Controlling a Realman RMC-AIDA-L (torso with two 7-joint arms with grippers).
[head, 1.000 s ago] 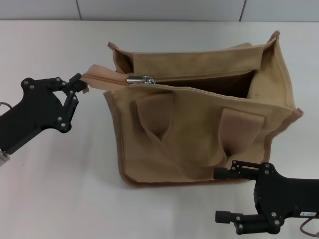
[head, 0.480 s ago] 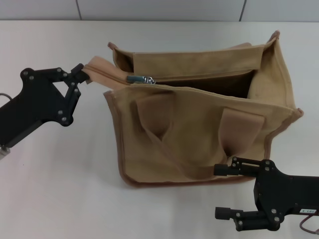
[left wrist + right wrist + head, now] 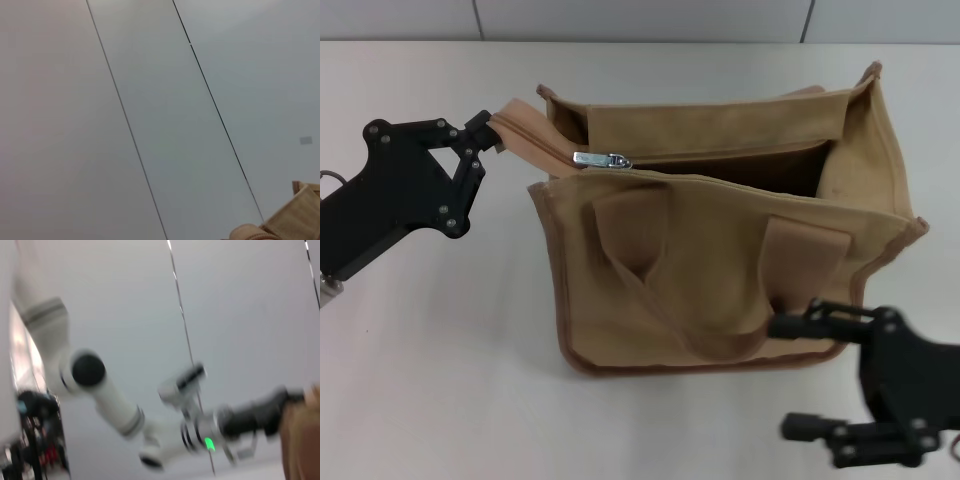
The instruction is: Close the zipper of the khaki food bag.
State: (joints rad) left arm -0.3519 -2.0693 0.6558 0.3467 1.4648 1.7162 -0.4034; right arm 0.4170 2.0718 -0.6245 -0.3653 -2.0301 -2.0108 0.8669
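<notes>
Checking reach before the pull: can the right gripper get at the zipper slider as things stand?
Probably yes. The right gripper, open, sits low at the khaki food bag's front; the slider lies uncovered on top. The left gripper pinches the zipper tape's end, clear of the path.

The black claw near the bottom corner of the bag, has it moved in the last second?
Yes. The right gripper has shifted rightward and up, away from the bag's strap loop.

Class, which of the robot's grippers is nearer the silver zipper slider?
Left. The left gripper pinches the zipper tape's end beside the slider; the right gripper hangs open at the bag's front corner.
</notes>
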